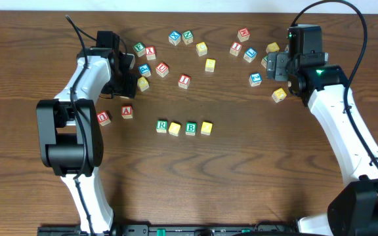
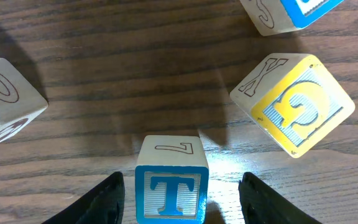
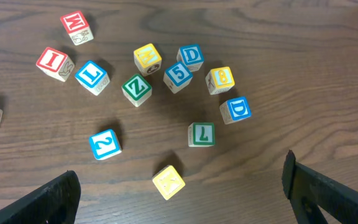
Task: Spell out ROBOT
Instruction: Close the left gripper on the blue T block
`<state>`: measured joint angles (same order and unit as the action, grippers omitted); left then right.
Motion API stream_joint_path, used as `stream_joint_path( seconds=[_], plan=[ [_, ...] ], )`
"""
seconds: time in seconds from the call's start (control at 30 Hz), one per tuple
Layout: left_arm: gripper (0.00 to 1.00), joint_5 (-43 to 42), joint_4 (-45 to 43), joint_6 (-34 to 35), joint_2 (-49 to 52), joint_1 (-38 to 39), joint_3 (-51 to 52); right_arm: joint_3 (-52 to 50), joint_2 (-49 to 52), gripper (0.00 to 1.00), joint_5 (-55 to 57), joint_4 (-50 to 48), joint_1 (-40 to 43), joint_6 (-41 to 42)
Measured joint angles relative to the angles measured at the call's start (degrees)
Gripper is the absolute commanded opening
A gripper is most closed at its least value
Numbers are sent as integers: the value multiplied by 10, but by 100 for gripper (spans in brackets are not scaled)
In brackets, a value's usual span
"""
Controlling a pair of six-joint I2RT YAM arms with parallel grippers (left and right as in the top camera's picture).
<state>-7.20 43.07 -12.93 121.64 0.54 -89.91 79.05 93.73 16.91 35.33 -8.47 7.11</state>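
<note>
A row on the table holds a green R block (image 1: 161,125), a yellow block (image 1: 174,128), a green B block (image 1: 190,128) and another yellow block (image 1: 206,128); the yellow letters are unreadable. My left gripper (image 1: 128,71) (image 2: 180,185) is open, its fingers on either side of a blue T block (image 2: 171,190) that stands on the table, untouched. The arm hides that block from overhead. My right gripper (image 1: 272,65) (image 3: 179,171) is open and empty above the table, with a yellow block (image 3: 168,182) (image 1: 279,94) lying below it.
A yellow G block (image 2: 297,106) (image 1: 142,83) lies close on the right of the left gripper, and another block (image 2: 5,102) on its left. Loose letter blocks are scattered across the back of the table, with a cluster (image 3: 179,74) under the right arm. A red A block (image 1: 127,111) lies front left.
</note>
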Motion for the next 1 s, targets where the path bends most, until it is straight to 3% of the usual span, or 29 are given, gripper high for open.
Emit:
stream_joint_path(
  seconds=[0.4,0.53,1.0],
  plan=[
    [58,0,-15,-5,0,0,10,0,0,99,0,0,0,0],
    [46,0,-16,-5,0,0,10,0,0,99,0,0,0,0],
    [46,0,-16,-6,0,0,10,0,0,99,0,0,0,0]
  ],
)
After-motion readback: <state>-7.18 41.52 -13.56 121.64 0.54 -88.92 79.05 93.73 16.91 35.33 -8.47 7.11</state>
